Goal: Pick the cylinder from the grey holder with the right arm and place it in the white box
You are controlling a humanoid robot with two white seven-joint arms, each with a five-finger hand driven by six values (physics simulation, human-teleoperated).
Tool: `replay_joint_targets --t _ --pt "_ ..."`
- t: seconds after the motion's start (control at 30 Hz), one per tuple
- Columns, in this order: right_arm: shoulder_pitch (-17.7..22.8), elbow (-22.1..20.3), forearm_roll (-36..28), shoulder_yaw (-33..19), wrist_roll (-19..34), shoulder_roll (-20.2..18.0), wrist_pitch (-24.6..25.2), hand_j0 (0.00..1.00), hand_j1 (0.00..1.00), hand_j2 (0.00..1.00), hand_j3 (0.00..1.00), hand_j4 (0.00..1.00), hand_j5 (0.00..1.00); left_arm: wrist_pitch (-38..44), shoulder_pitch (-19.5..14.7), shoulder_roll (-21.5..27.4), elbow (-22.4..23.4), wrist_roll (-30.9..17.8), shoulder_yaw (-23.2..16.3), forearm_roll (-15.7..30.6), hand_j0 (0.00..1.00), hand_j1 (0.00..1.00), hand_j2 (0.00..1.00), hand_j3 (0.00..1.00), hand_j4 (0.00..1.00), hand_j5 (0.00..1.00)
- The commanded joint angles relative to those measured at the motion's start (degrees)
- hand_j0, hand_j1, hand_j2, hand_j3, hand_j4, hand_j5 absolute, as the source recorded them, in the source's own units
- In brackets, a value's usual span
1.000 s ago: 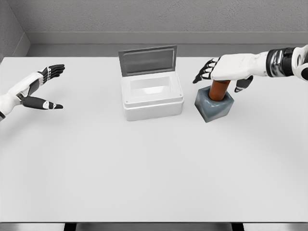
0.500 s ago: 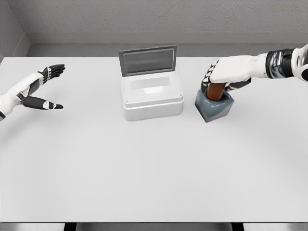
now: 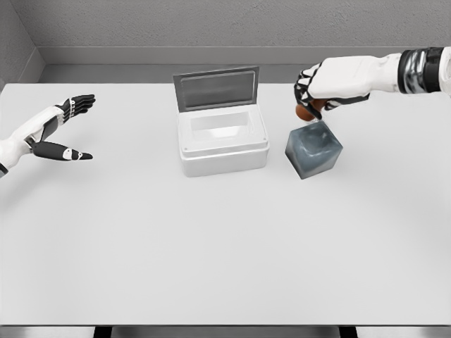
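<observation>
My right hand is curled around the orange-brown cylinder, holding it just above the grey holder. Only the cylinder's lower end shows below the fingers; the rest is hidden in the palm. The holder stands on the table right of the white box, whose lid stands open at the back. My left hand hovers over the table's far left with fingers spread, holding nothing.
The white table stretches wide in front of the box and holder. A grey wall runs behind the table's back edge.
My right hand closed on the cylinder and lifted it up out of the holder. The left arm has not moved.
</observation>
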Motion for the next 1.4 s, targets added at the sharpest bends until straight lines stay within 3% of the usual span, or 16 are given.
replay_joint_targets --t 0.0,0.17,0.27,0.77,1.37 --pt "0.0 0.0 -0.4 -0.5 -0.1 3.2 0.2 0.19 0.19 0.19 0.19 0.19 0.19 0.1 0.0 0.0 0.0 0.0 0.1 0.5 1.0 1.0 1.0 1.0 1.0 1.0" --pt "-0.9 0.4 -0.2 0.0 -0.1 8.3 0.2 0.19 0.19 0.19 0.19 0.19 0.19 0.1 0.0 0.0 0.0 0.0 0.1 0.5 1.0 1.0 1.0 1.0 1.0 1.0" --pt "-1.1 3.7 0.2 0.3 -0.1 10.6 0.2 0.19 0.19 0.19 0.19 0.19 0.19 0.1 0.0 0.0 -0.1 0.0 0.1 0.5 1.0 1.0 1.0 1.0 1.0 1.0" --pt "-1.2 5.7 0.3 1.6 -0.1 12.1 0.2 0.19 0.19 0.19 0.19 0.19 0.19 0.1 0.1 0.0 -0.3 0.0 0.1 0.4 1.0 1.0 1.0 1.0 1.0 1.0" --pt "-2.0 11.8 0.6 2.5 -0.1 15.2 0.2 0.19 0.19 0.19 0.19 0.19 0.19 0.1 0.3 0.0 -0.4 0.0 0.1 0.4 1.0 1.0 1.0 1.0 1.0 1.0"
